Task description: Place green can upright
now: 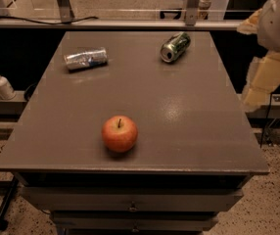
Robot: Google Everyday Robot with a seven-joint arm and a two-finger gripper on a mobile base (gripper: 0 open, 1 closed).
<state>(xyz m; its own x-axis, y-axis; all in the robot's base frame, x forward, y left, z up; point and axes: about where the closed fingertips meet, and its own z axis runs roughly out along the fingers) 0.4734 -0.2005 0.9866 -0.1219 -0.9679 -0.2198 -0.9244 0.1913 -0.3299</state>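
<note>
Green can [175, 47] lying on side near far right corner of table [179, 131]. Long axis running diagonal: silver end facing near left, other end facing far right corner. My gripper [265, 77] hanging beyond right edge; can lying to its left, slightly farther back. Gripper spread open. Judging leftward reach needed.
</note>
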